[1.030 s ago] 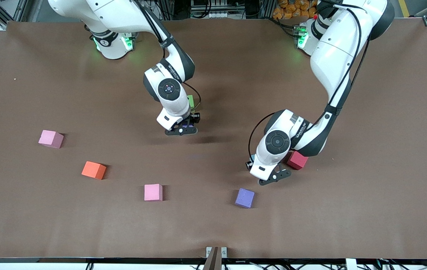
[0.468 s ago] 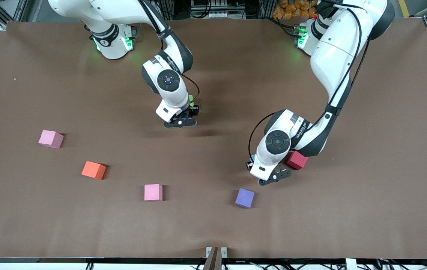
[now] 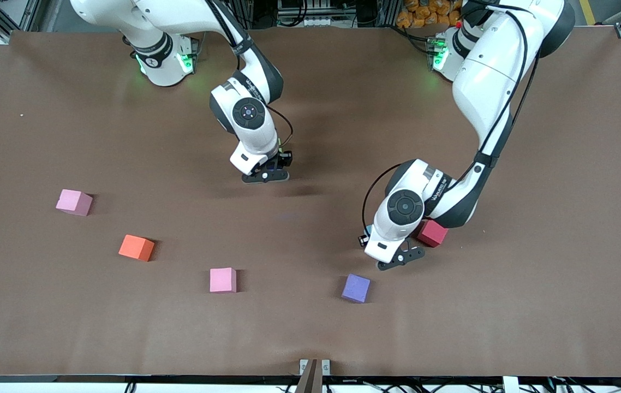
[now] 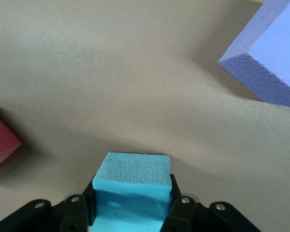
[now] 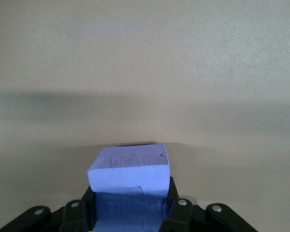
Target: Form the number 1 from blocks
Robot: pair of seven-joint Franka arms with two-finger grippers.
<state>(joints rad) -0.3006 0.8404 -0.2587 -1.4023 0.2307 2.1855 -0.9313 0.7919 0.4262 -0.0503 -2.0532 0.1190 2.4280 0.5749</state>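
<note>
- Light blue block (image 4: 131, 186) sits clamped in the left gripper (image 4: 131, 205), low between the red block (image 3: 433, 233) and loose purple block (image 3: 356, 288)
- Purple held block (image 5: 129, 186), cube without long axis, pinched in the right gripper (image 5: 130, 208) over mid-table

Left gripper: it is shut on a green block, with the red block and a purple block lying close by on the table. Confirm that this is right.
Not quite. The left gripper is shut on a light blue block, not a green one, as the left wrist view shows. The rest holds: the red block and a purple block lie close by on the table.
</note>
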